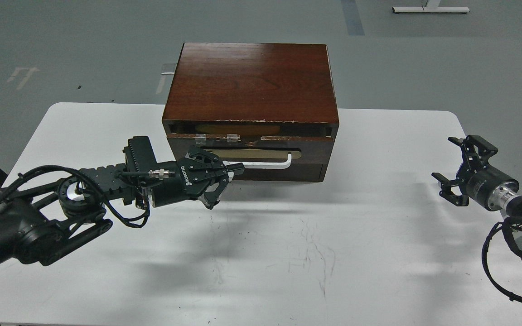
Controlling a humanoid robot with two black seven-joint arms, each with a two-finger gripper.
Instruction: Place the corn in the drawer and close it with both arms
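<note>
White table carries a dark wooden box at twelve o'clock, its drawer nearly shut. At nine o'clock the left gripper has its jaws shut at the white handle. At three o'clock the right gripper hangs spread, empty. Corn is not visible.

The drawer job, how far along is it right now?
Looks nearly done. The corn is not visible anywhere on the table, so it may already be inside, though I can't confirm that. The drawer sits almost flush in the cabinet. In hand: the left hand is at the white handle. The right hand hangs open, apart from the drawer. Left: confirm full closure, then withdraw.
</note>
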